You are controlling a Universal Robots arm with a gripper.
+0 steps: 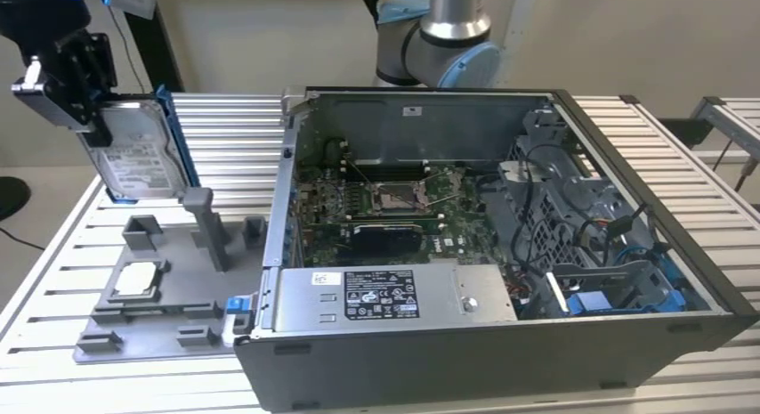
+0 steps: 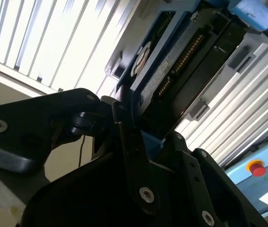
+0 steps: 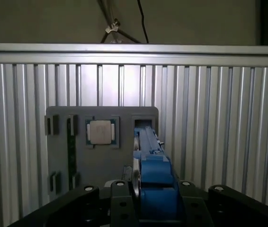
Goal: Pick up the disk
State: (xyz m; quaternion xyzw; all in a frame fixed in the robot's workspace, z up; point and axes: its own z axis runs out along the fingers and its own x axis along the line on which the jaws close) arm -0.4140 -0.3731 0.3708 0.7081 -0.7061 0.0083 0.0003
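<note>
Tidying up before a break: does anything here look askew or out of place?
Nothing looks damaged or spilled. The one odd thing: the disk hangs on edge, tilted, clamped in the hand over the grey fixture at the exterior view's left.

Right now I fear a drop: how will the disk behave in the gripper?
Probably stiff and dense: the disk looks like a metal slab. Hanging upright from the gripper by one end, it might swing. Its smooth blue caddy could slip.

A ribbed metal table (image 1: 231,129) carries a flat grey holder plate (image 1: 184,285) toward the exterior view's left and, just beside it, an open computer case (image 1: 475,365).
</note>
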